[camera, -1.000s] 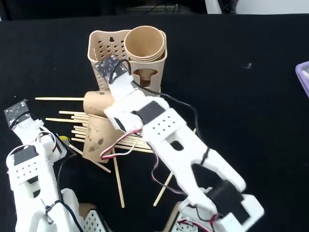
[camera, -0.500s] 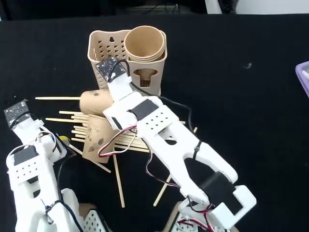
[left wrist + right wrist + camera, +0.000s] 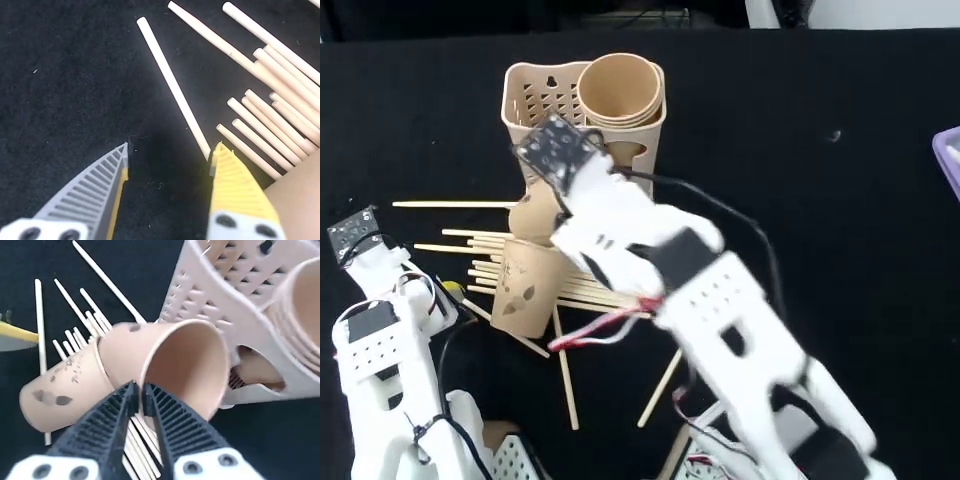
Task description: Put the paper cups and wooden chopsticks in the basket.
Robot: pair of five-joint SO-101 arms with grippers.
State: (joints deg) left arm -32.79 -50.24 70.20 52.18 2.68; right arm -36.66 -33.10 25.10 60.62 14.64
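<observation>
At the rim of a plain cup point(image 3: 185, 360) my right claw point(image 3: 137, 387) is pressed together, one finger inside the mouth and one outside, pinching the paper wall. I judge that grip suits the job: the rim is the only thin edge a lying cup offers, and from it the cup hangs tilted with its mouth open toward the wrist camera, ready to be turned upright. The cup point(image 3: 532, 215) sits just beside the near wall of the basket point(image 3: 532, 100), not yet over its opening. The basket stands toward the far edge of the desk point(image 3: 800, 200), left of its middle, and a stack of cups point(image 3: 620, 88) already fills its right compartment, so I would nest this one there and leave the other compartment for sticks. Just nearer to me a printed cup point(image 3: 525, 285) lies on its side across the chopsticks point(image 3: 470, 262); I cannot tell whether it touches the held one. The sticks fan out toward the left edge of the desk, a few angling toward the near edge. My left claw point(image 3: 170, 152) hovers spread over the desk by their ends, a lone stick point(image 3: 172, 87) running up to its yellow finger, well placed for gathering them afterwards.
</observation>
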